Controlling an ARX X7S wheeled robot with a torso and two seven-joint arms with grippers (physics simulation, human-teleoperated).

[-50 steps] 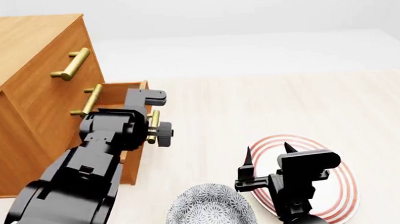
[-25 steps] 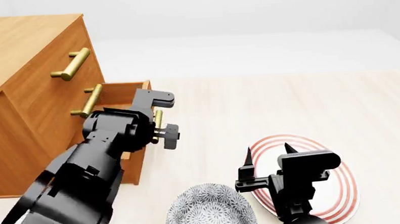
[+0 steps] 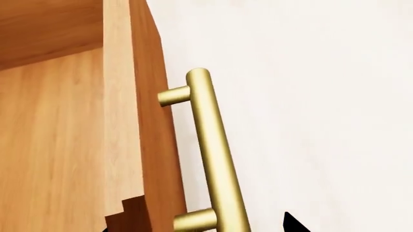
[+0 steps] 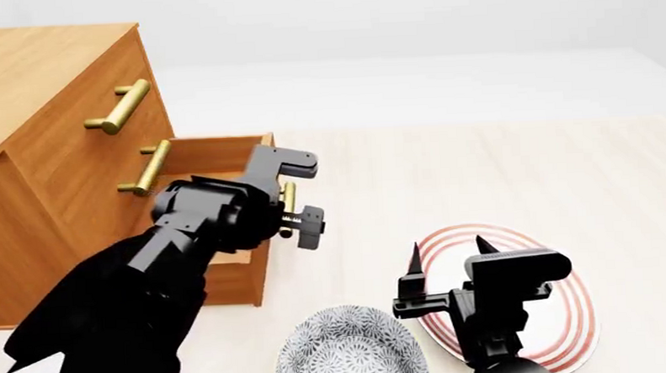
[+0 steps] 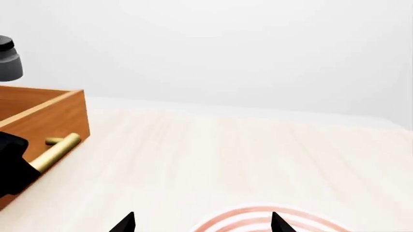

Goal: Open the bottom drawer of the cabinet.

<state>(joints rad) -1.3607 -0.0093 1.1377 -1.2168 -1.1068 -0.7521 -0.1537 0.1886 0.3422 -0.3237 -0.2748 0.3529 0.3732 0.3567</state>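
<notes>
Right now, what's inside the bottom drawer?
The bottom drawer is pulled partly out. The visible part shows only bare wood; nothing is in it. The left end effector at its handle covers the front part, and the rear remains inside the cabinet.

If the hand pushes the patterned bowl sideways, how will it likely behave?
The patterned bowl looks rigid, so it would probably slide over the smooth white tabletop rather than bend. Its rounded shape suggests it may rock a little. It might bump the striped plate beside it.
</notes>
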